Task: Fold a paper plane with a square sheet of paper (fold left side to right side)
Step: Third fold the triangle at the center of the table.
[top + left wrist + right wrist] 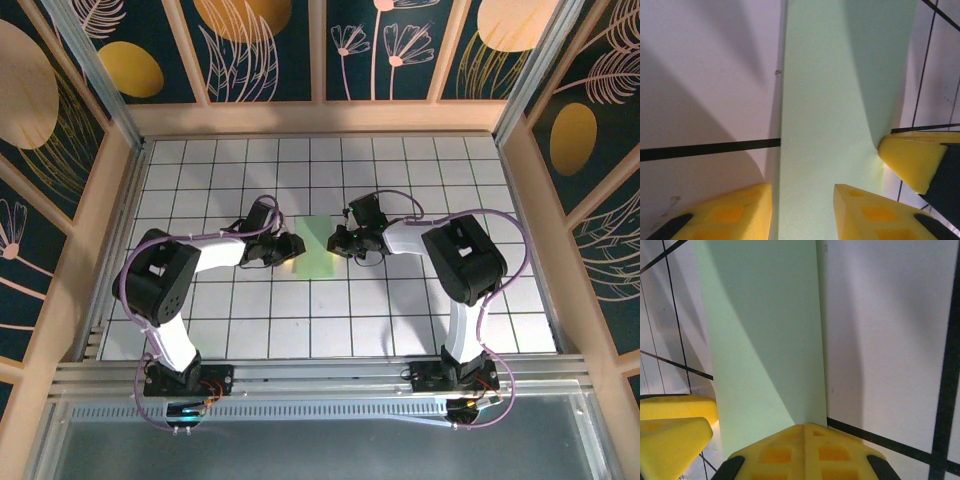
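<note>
Centrally, green paper (318,250) between left fingers (732,212) and right fingers (805,450)

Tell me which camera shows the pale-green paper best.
Top external: the paper shows nearly whole, a narrow rectangle on the grid tiles between the left gripper and the right gripper. Both wrist views show a close stretch of it, cut off by the frame, so its outline is lost.

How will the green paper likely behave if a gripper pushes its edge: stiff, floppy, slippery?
The green paper looks thin and lies flat, so it would probably buckle rather than move stiffly. The tiled table looks smooth, so it may slide unless pinned. So thin a sheet is likely light and creases easily.
</note>
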Robot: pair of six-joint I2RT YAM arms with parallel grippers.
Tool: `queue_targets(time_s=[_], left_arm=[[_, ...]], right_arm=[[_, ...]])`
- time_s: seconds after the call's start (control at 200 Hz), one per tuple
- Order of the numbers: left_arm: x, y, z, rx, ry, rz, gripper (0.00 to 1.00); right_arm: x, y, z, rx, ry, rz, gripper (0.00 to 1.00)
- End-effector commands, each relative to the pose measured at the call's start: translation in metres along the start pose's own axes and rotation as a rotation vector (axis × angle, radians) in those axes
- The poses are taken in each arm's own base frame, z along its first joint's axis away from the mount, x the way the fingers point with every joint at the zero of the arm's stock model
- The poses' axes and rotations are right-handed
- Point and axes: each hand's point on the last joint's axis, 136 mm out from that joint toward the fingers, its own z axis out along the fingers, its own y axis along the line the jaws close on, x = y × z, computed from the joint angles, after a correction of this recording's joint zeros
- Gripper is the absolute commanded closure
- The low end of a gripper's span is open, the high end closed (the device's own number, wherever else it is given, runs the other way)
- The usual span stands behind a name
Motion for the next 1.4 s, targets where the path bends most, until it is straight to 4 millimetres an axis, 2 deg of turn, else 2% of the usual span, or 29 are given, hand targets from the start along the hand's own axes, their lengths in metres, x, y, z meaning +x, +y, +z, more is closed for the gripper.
queue_targets(time_s=[0.0,0.375,0.475,0.641,0.796,0.961,1.151,1.256,1.396], left_arm=[[0.012,-0.005,0.009,0.060,0.051,-0.030,0.63],[0.003,-0.004,0.006,0.035,0.008,-0.032,0.61],[0.000,-0.006,0.005,0.035,-0.006,-0.032,0.67],[0.001,-0.007,0.002,0.042,-0.004,-0.043,0.86],[0.003,-0.014,-0.003,0.071,-0.001,-0.069,1.00],[0.004,-0.023,-0.007,0.096,0.007,-0.090,1.00],[0.006,-0.029,-0.007,0.108,0.034,-0.111,1.00],[0.007,-0.028,-0.006,0.101,0.044,-0.110,1.00],[0.009,-0.028,-0.004,0.103,0.055,-0.112,1.00]], right_arm=[[0.009,-0.020,0.002,0.080,0.016,0.008,1.00],[0.008,-0.018,0.002,0.073,0.013,0.003,1.00],[0.007,-0.016,0.001,0.070,0.009,-0.002,1.00],[-0.004,-0.001,-0.010,0.019,-0.056,-0.051,1.00],[-0.022,0.015,-0.033,0.014,-0.162,-0.147,0.66],[-0.021,0.009,-0.069,0.096,-0.272,-0.257,0.42],[0.010,0.015,-0.102,0.192,-0.376,-0.496,0.28],[0.035,0.023,-0.101,0.245,-0.388,-0.632,0.24],[0.064,0.032,-0.084,0.332,-0.373,-0.800,0.21]])
